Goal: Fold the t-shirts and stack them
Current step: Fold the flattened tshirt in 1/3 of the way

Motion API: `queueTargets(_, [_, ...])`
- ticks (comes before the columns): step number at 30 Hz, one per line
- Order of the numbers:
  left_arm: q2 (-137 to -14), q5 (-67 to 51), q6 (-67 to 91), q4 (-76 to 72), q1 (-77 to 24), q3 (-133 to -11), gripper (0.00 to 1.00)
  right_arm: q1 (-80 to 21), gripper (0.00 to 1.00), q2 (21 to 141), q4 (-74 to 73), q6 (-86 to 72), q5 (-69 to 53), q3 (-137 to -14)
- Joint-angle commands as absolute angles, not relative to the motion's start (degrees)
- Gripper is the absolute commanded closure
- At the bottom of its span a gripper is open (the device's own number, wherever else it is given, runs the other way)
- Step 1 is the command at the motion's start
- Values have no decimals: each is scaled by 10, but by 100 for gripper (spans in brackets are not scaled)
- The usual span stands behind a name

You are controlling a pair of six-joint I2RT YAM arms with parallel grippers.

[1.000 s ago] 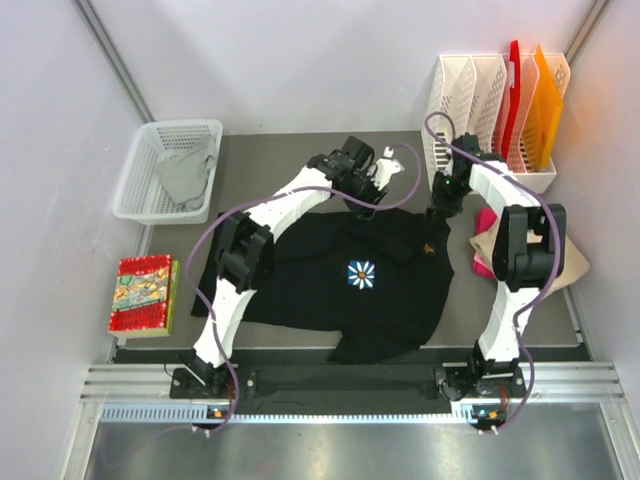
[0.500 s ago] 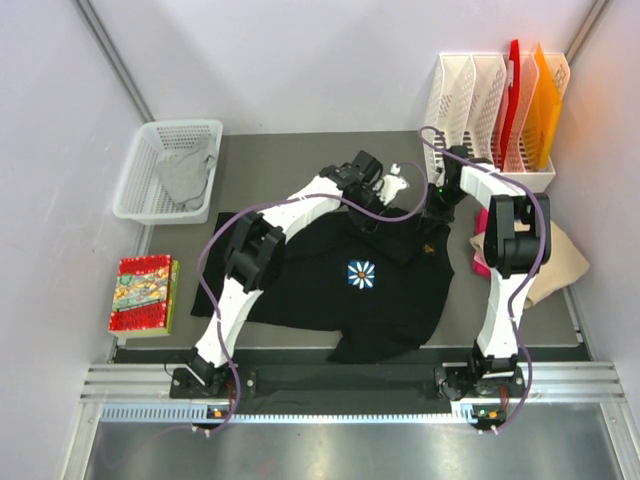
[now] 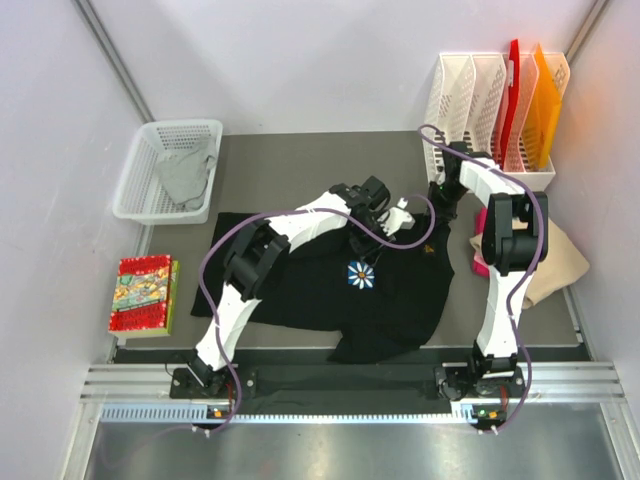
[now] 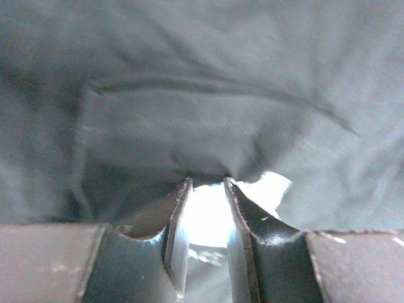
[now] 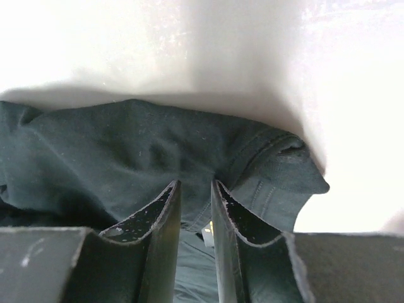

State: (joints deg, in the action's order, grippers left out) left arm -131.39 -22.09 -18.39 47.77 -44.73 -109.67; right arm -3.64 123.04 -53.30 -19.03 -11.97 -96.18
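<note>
We see the black t-shirt with a daisy print spread on the table between our arms. Our left pincer is by the daisy print and our right pincer at the far edge, both part open and pinching nothing.

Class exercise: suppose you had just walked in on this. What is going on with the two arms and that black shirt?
Both arms are working on the black t-shirt, which is spread out on the table. The left gripper is over it by the daisy print and the right gripper is at its far edge, with no cloth between their part-open fingers. No fold is made yet. A grey t-shirt lies in the white basket. A tan t-shirt and a pink t-shirt lie at the right.
</note>
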Motion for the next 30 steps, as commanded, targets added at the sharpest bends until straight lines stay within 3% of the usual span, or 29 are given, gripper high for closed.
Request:
queueTargets(1, [-1246, -275, -210, 549, -454, -1093, 68, -19, 74, 1267, -468, -178, -100, -984])
queueTargets(9, [-1216, -304, -301, 742, -453, -1175, 69, -18, 76, 1280, -477, -171, -67, -998])
queueTargets(12, [-1211, -266, -260, 701, -441, -1193, 69, -18, 76, 1281, -481, -170, -58, -1004])
queueTargets(17, [-1222, -171, -197, 513, -430, -1163, 69, -24, 76, 1273, -479, -171, -71, -999])
queueTargets(24, [-1349, -199, -192, 540, -430, -1318, 69, -27, 76, 1252, -466, -172, -75, -966])
queueTargets(30, [-1361, -224, -199, 525, -436, -1312, 69, -29, 76, 1249, -464, -172, -79, -963])
